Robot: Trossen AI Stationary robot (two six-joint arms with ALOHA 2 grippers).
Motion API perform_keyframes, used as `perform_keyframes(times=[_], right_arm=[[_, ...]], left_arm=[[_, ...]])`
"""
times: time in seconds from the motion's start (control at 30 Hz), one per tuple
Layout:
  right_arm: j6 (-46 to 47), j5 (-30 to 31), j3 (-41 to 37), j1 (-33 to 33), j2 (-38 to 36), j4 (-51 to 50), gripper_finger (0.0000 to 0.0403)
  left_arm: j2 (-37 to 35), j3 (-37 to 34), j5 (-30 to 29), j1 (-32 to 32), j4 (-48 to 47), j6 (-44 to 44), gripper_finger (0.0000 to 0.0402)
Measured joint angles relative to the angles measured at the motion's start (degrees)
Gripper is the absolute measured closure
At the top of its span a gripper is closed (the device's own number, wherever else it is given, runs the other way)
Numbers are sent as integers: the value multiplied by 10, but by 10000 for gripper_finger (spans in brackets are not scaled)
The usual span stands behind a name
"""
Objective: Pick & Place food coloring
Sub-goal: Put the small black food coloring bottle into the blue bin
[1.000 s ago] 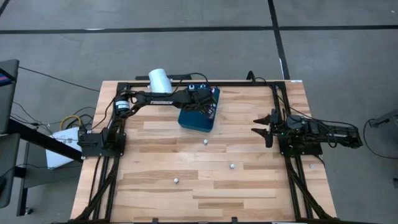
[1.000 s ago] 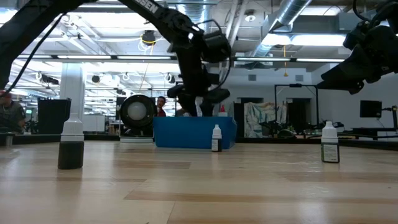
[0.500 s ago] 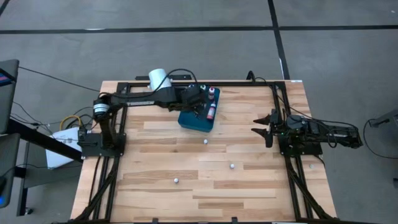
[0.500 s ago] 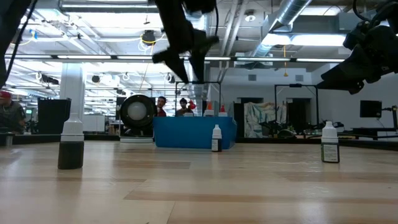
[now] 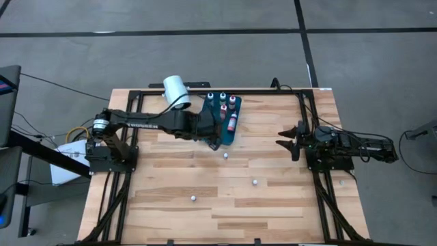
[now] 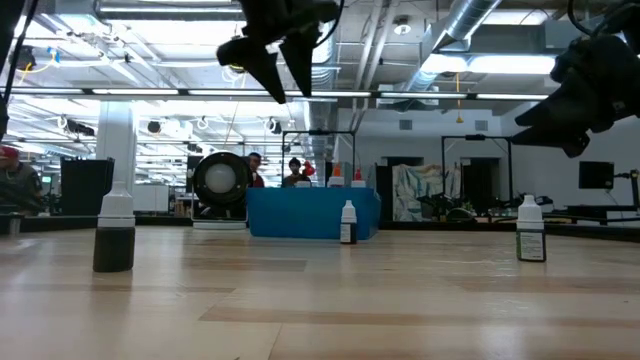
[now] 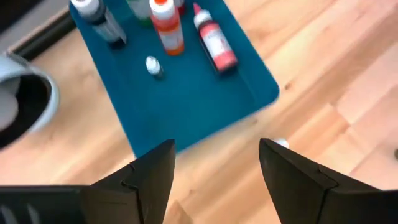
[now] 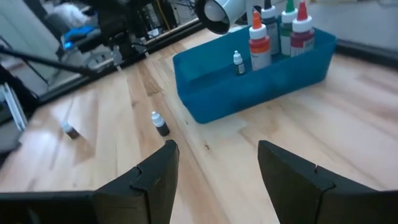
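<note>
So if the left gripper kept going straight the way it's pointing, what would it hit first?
Probably the blue tray: the open, empty left gripper points at its near edge. How far above it the gripper hangs is unclear.

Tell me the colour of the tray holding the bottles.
Blue; the tray shows best in the right wrist view.

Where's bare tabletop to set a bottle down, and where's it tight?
Free: the wood between the blue tray and the right gripper, and the near strip below the three loose small bottles. Crowded: the far edge, with the tray, white cylinder and left gripper beside it.
</note>
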Motion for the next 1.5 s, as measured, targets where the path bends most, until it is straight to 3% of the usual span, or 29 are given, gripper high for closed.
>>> perform_keyframes(times=[0.13,0.73,1.13,1.5], right_arm=[[36,0,0,0,0,0,196],[37,0,0,0,0,0,196],[37,1,0,0,0,0,196],[37,1,0,0,0,0,196]], left_arm=[[0,0,-1,-34,-18,-39,177],[0,0,-29,-209,-83,-253,177],[1,0,-28,-328,-87,-477,177],[1,0,4,-375,-82,-630,177]])
